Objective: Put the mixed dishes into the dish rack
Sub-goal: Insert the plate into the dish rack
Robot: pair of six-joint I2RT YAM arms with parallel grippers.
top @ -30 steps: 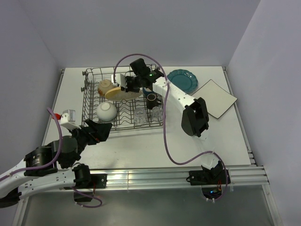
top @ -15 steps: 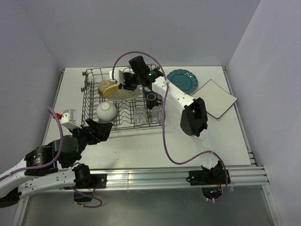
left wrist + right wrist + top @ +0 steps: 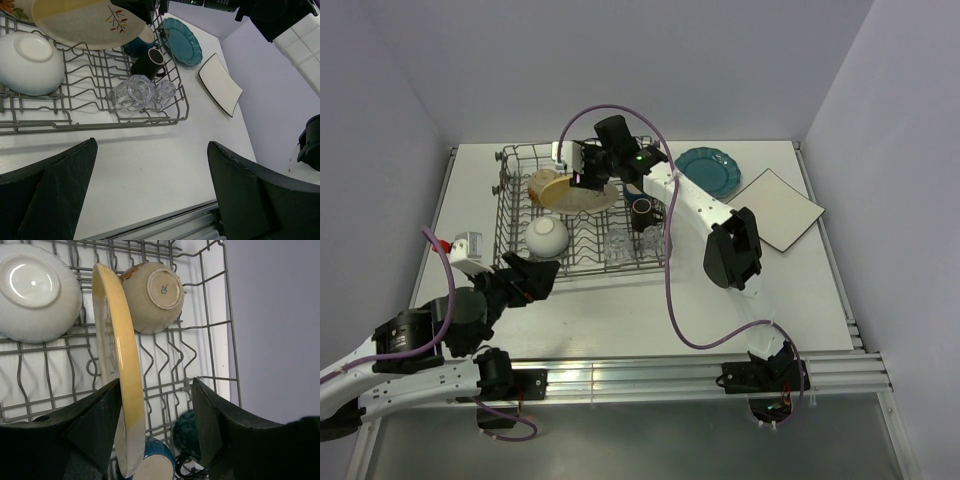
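The dish rack [image 3: 582, 270] holds a yellow-cream plate [image 3: 582, 196] on edge, a beige bowl [image 3: 545, 182], a white bowl [image 3: 547, 236], a dark mug [image 3: 643, 212] and clear glasses [image 3: 618, 248]. My right gripper [image 3: 578, 168] is open over the rack's back. In the right wrist view the yellow plate [image 3: 122, 375] rests against one finger and the other finger stands well apart from it. A teal plate [image 3: 708, 172] and a white square plate [image 3: 778, 208] lie on the table right of the rack. My left gripper [image 3: 535, 275] is open and empty just in front of the rack.
A blue mug [image 3: 152, 465] sits in the rack beside the yellow plate's lower edge. The right arm's purple cable [image 3: 670, 290] loops over the table in front of the rack. The metal rail [image 3: 640, 375] runs along the table's near edge.
My right gripper's jaws have spread apart from the yellow plate, which now stands in the rack. The gripper shifted slightly back and left. The left arm has not moved.
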